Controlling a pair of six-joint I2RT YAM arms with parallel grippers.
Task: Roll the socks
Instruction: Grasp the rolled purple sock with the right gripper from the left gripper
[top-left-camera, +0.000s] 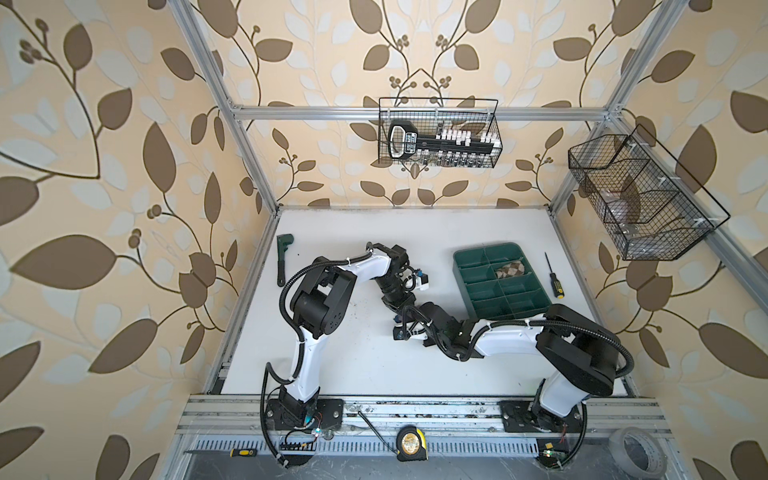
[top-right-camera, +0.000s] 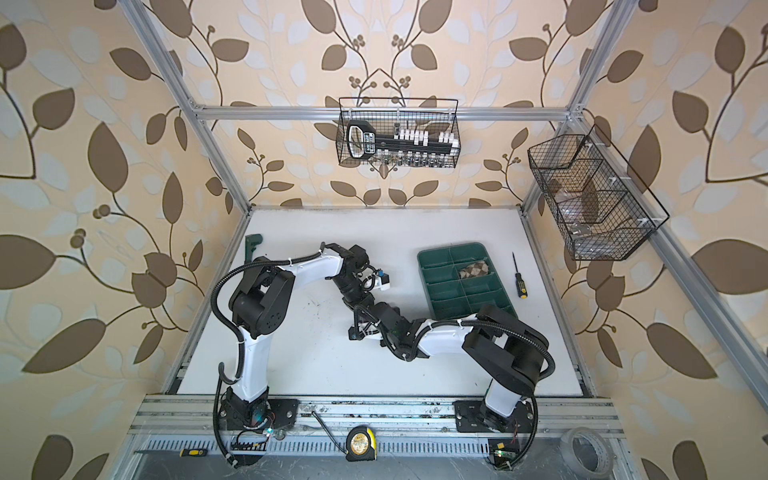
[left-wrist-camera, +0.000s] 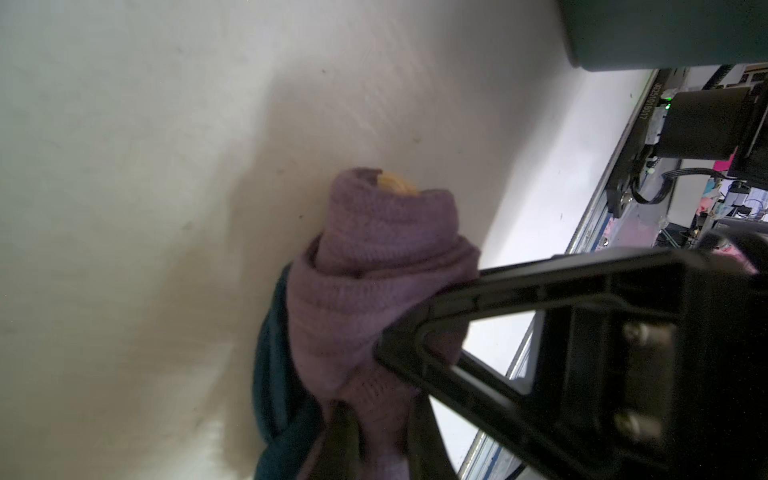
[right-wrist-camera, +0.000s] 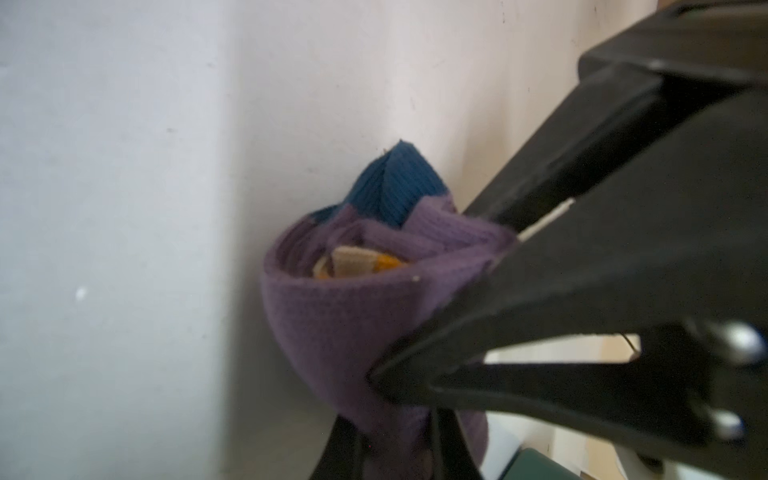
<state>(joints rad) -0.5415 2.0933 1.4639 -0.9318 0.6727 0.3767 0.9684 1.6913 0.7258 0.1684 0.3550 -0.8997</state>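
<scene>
Together, left end effector (left-wrist-camera: 365, 395) and right end effector (right-wrist-camera: 386, 411) clamped on rolled purple sock (left-wrist-camera: 365, 257), between fingertips.

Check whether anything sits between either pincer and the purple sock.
Nothing visible does. The wrist views show the left pincer and the right pincer each shut directly on the rolled purple sock, with fabric against both.

1. The purple sock (left-wrist-camera: 374, 270) is rolled up into a fat bundle. A bit of yellow peeks out of its middle. A dark blue part sticks out at one end.
2. The tan and brown diamond sock (top-left-camera: 510, 269) lies bunched up in one box of the green tray (top-left-camera: 486, 248), on the tray's right side near its far end.
</scene>
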